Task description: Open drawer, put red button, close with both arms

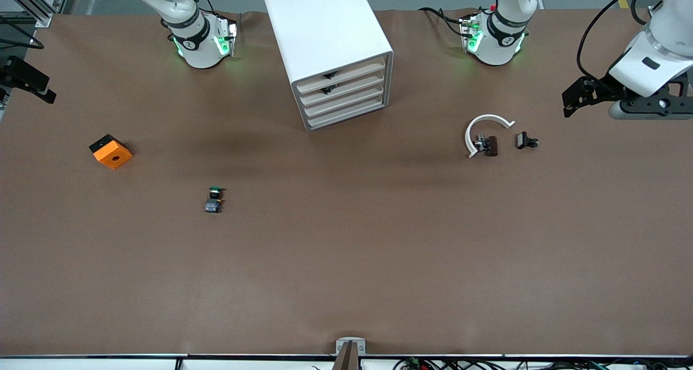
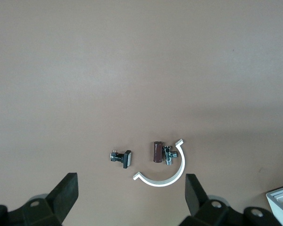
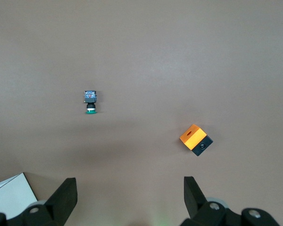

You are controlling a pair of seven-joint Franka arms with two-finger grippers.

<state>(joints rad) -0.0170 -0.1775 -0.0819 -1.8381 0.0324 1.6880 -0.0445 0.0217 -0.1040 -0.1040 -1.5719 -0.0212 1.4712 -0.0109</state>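
Four drawers [image 1: 342, 95] sit shut in white cabinet [image 1: 325, 39].

Glossy white arms [image 1: 189, 28] with black joint bands, green lights, black cables.

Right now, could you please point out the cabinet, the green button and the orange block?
cabinet [image 1: 325, 28], front view, bare top panel.
green button [image 1: 215, 199], front view, middle of its body.
orange block [image 1: 112, 155], front view, orange top face.

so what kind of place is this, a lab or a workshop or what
Most likely a robotics lab bench. Two white robot arm bases are mounted along a table covered in brown paper, with cables trailing from them, and small test props are laid out: a white four-drawer cabinet, a green-capped push button and an orange block.
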